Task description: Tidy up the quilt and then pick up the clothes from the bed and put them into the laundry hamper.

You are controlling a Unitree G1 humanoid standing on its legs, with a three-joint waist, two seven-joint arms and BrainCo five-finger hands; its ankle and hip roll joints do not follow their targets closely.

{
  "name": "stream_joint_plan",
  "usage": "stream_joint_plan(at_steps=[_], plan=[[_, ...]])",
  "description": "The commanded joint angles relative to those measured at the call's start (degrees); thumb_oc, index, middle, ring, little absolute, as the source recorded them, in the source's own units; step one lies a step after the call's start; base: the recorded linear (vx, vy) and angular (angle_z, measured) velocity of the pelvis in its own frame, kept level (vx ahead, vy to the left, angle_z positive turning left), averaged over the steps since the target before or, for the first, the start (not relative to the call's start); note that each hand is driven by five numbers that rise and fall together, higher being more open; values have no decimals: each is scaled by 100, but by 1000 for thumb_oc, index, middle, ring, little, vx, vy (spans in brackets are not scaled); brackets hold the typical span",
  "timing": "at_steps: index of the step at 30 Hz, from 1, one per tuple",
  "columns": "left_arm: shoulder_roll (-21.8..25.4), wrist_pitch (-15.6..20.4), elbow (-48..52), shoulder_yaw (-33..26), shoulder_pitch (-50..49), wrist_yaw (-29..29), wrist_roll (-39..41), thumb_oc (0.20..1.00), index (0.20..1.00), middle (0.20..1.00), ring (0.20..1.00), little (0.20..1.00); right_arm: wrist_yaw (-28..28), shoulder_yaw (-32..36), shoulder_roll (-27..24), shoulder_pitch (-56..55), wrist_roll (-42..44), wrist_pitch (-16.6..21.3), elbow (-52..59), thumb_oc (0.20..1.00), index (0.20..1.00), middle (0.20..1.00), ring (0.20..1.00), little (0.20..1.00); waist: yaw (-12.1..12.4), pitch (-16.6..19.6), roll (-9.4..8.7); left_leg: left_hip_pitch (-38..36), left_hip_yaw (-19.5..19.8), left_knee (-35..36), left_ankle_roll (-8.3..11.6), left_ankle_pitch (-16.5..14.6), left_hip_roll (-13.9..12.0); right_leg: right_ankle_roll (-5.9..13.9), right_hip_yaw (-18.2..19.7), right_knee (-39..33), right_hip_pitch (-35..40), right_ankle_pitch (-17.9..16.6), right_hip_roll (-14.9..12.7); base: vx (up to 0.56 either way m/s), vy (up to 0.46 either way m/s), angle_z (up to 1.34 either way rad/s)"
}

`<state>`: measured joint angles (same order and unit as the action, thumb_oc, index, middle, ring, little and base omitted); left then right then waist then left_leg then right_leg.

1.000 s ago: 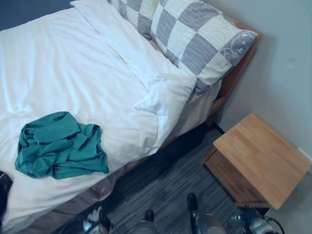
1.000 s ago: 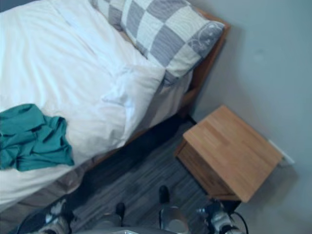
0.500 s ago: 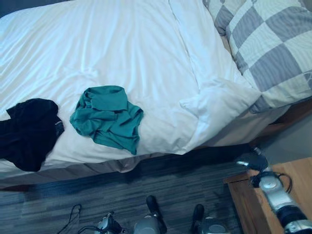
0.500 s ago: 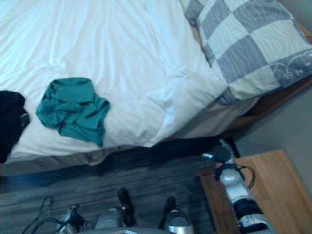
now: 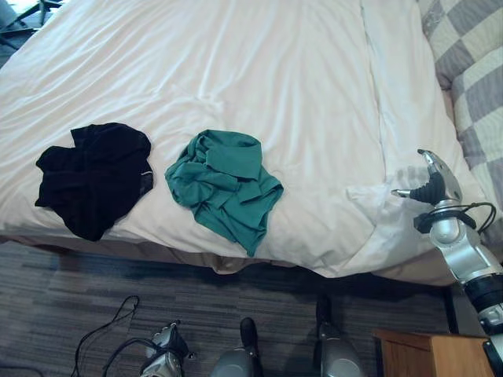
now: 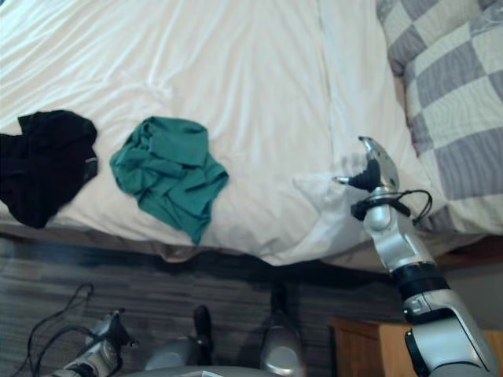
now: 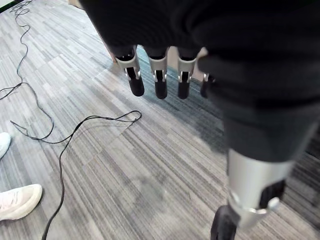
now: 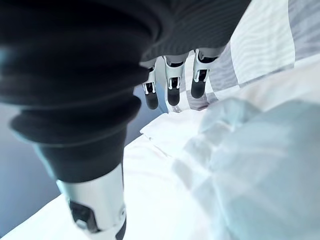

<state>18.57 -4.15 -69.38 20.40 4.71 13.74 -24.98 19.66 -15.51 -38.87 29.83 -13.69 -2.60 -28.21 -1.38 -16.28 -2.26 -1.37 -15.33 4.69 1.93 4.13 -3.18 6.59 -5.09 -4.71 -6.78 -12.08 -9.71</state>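
Observation:
A white quilt (image 5: 259, 71) covers the bed, with its corner (image 5: 376, 212) folded back near the pillow end. A crumpled green garment (image 5: 224, 184) lies on the quilt near the bed's front edge, and a black garment (image 5: 94, 177) lies to its left. My right hand (image 5: 431, 181) hovers at the folded corner, fingers (image 8: 172, 92) straight and holding nothing; I cannot tell whether it touches the cloth. My left hand (image 5: 161, 361) hangs low over the floor, its fingers (image 7: 160, 82) relaxed and empty.
A grey-and-white checked pillow (image 5: 471, 55) lies at the bed's right end. A wooden nightstand (image 5: 428, 357) stands on the grey plank floor (image 5: 63, 306) at lower right. A person's white shoe (image 7: 17, 200) rests on the floor near my left hand.
The camera has swung left along the bed, bringing the black garment into view. My right arm has risen from beside the nightstand to the quilt's folded corner.

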Motion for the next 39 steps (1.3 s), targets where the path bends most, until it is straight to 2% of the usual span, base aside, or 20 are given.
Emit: stream_joint_plan(at_steps=[1,2,7,12,13,14,17,18,19,20,22,24,25,29,30,32,33,34,36,39], plan=[[-116,103,-32,368,407,155,-120,1000,1000,1000,1000,1000,-206,-545,56,561,-195,1,-980,382,382,382,382,382,37,73,5,49,-214,-15,378,-300,-440,485,-21,339,163,1067,-264,16,-80,3],[-172,104,-50,494,477,150,-180,1000,1000,1000,1000,1000,-251,-674,122,674,-214,-34,-1329,200,200,200,200,200,41,63,53,55,-187,22,401,-271,-466,472,-81,293,212,1076,-251,43,-34,12],[-388,50,-57,463,508,191,-120,1000,1000,1000,1000,1000,-204,-375,236,206,-2,-146,-1901,200,200,200,200,200,-52,70,135,91,-95,31,435,-227,-527,457,-207,265,314,1074,-216,35,-10,17],[-509,-80,-153,327,414,134,-313,1000,1000,1000,1000,1000,-96,619,198,-1368,130,-187,-1331,200,200,200,200,200,-192,112,113,4,-86,31,409,-297,-523,463,-219,311,387,1109,-228,38,31,9],[-553,-128,-186,232,368,106,-429,1000,1000,1000,1000,1000,39,1083,301,-2096,150,-200,-1158,200,200,200,200,200,-272,126,85,-51,-90,31,394,-336,-518,475,-213,337,402,1117,-235,58,31,7],[-567,-166,-200,203,325,101,-487,1000,1000,1000,1000,1000,84,1346,452,-2549,194,-216,-1060,1000,1000,1000,1000,1000,-312,126,68,-109,-88,31,390,-378,-512,494,-220,352,446,1142,-245,50,28,7],[-592,-216,-242,159,312,87,-529,1000,1000,1000,1000,1000,199,1615,735,-3010,490,-226,-1315,1000,1000,1000,1000,1000,-364,165,23,-133,-126,31,376,-408,-506,512,-187,364,424,1120,-252,31,50,-2],[-604,-241,-270,156,310,79,-586,1000,1000,1000,1000,1000,284,1765,1039,-3273,769,-257,-1851,1000,1000,1000,1000,1000,-419,170,-2,-215,-168,31,356,-474,-491,539,-162,374,461,1134,-259,27,42,-12],[-601,-241,-270,155,312,79,-586,1000,1000,1000,1000,1000,285,1764,1041,-3270,770,-254,-1854,1000,1000,1000,1000,1000,-412,179,-6,-197,-174,31,355,-460,-492,534,-153,369,441,1118,-257,50,83,-21],[-606,-271,-290,186,350,80,-601,1000,1000,1000,1000,1000,345,1813,1261,-3348,1030,-294,-2543,1000,1000,1000,1000,1000,-447,197,-28,-228,-220,31,344,-496,-482,552,-104,390,422,1109,-265,25,63,-30],[-535,-291,-303,215,445,96,-535,1000,1000,1000,1000,1000,355,1859,1411,-3310,1370,-324,-3375,1000,1000,1000,1000,1000,-491,201,-51,-252,-283,31,347,-527,-483,575,-45,425,395,1106,-275,24,63,-29],[-459,-285,-301,201,473,106,-491,1000,1000,1000,1000,1000,351,1941,1457,-3274,1629,-280,-3571,1000,1000,1000,1000,1000,-504,201,-71,-280,-334,31,350,-540,-480,576,7,457,377,1115,-275,19,36,-18],[-236,-248,-293,148,489,120,-338,1000,1000,1000,1000,1000,411,2360,1497,-3193,2367,-186,-3955,1000,1000,1000,1000,1000,-612,202,-127,-356,-416,31,366,-583,-475,585,120,469,363,1125,-274,20,44,-4],[-13,-214,-146,14,384,165,-145,1000,1000,1000,1000,1000,673,2819,1323,-3192,2789,-92,-3488,1000,1000,1000,1000,1000,-697,215,-202,-422,-534,31,374,-615,-453,606,204,479,313,1090,-309,3,52,-22],[17,-232,-126,-48,372,202,-58,1000,1000,1000,1000,1000,975,3011,1162,-3078,2982,70,-2598,1000,1000,1000,1000,1000,-730,226,-242,-453,-593,31,375,-636,-426,635,241,489,275,1053,-341,-10,89,-31],[-68,-235,-113,-134,350,253,13,1000,1000,1000,1000,1000,1129,3056,972,-3064,2661,220,-1129,1000,1000,1000,1000,1000,-757,215,-270,-464,-635,31,364,-639,-393,640,282,482,229,1005,-363,-17,57,-29],[-110,-235,-132,-162,332,254,9,1000,1000,1000,1000,1000,1119,3016,871,-3058,2356,256,-549,642,642,642,642,642,-764,204,-274,-494,-634,31,357,-675,-380,643,279,483,242,1026,-371,-7,21,-36],[-145,-226,-158,-196,303,247,-19,1000,1000,1000,1000,1000,1060,3005,750,-3039,1978,260,161,200,200,200,200,200,-752,205,-276,-487,-637,31,351,-666,-369,634,292,463,228,995,-380,28,21,-26],[-169,-184,-148,-164,276,196,-94,1000,1000,1000,1000,1000,987,2838,539,-2662,1601,357,726,200,200,200,200,200,-676,213,-253,-496,-595,31,338,-681,-355,627,260,441,262,994,-411,4,-1,-7],[-209,-174,-125,-31,334,118,-123,1000,1000,1000,1000,1000,885,2293,485,-1967,1493,337,719,200,200,200,200,200,-531,214,-199,-490,-543,31,329,-693,-343,610,200,416,316,1004,-443,9,-10,4]])
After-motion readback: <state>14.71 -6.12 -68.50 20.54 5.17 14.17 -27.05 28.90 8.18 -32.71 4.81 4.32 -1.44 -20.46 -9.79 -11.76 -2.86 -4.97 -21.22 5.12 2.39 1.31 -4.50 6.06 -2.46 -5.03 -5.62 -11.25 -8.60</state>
